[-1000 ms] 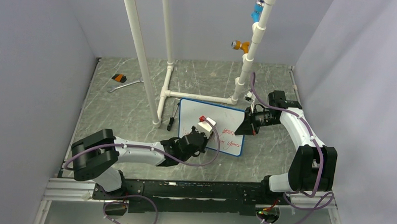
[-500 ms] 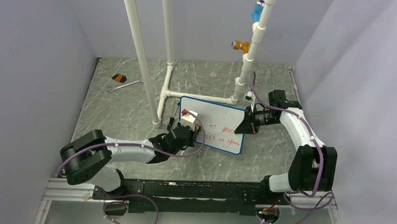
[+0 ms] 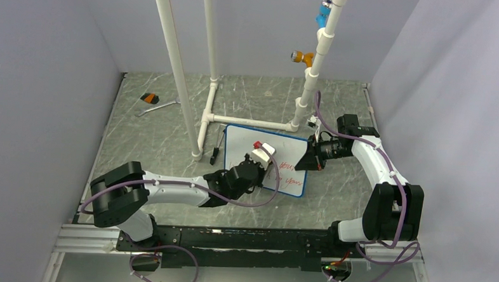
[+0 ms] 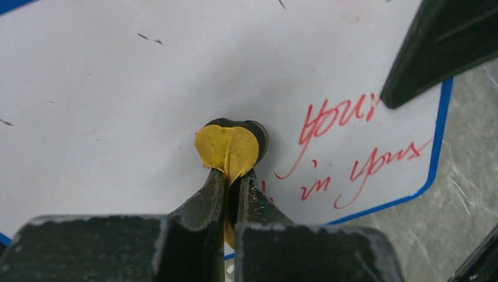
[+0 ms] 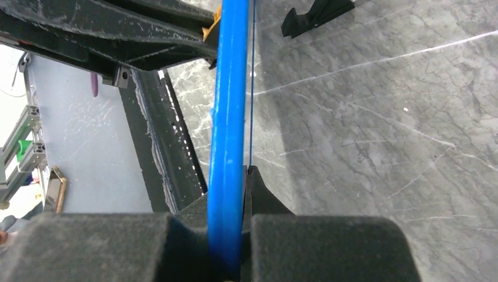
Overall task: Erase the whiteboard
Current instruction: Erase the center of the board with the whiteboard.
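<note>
The left gripper (image 4: 231, 176) is pinched tight on a small round yellow wiping pad with a dark backing (image 4: 228, 147). The pad is pressed to the face of the small white rectangular whiteboard with a thin blue frame (image 4: 117, 88). Red handwritten words (image 4: 352, 147) lie just right of the pad, in two lines running along the board's long axis toward its near right corner. The right gripper (image 5: 235, 182) is clamped on the board's right edge, steadying it mid-way across the grey marbled table (image 3: 158, 137). The left arm is nearer the writing, and the next wipe likely sweeps back leftward.
</note>
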Motion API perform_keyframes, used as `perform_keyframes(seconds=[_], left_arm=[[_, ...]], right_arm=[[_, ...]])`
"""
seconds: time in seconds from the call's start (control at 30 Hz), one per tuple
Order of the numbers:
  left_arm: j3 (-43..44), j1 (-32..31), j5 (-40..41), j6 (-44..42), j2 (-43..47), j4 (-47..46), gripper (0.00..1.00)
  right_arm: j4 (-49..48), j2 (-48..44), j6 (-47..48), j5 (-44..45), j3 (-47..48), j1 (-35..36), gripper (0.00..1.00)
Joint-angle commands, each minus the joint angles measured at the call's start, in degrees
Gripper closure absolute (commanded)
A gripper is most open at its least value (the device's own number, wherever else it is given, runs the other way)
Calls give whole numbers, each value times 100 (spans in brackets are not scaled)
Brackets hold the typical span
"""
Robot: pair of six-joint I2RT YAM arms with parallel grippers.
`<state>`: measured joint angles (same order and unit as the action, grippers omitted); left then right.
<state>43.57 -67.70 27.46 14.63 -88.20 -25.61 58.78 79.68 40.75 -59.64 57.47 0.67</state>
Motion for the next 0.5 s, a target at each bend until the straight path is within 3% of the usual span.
perform_keyframes(seconds=[0.0, 0.27, 0.47], left_arm=[[384, 315, 738, -21, -50, 432, 100], [-283, 669, 65, 353, 366, 56, 100], [-54, 2, -443, -75, -17, -534, 100]], right_arm=[[199, -72, 183, -407, 71, 48, 100], [219, -36, 205, -411, 80, 48, 100], [200, -32, 185, -400, 80, 48, 100]])
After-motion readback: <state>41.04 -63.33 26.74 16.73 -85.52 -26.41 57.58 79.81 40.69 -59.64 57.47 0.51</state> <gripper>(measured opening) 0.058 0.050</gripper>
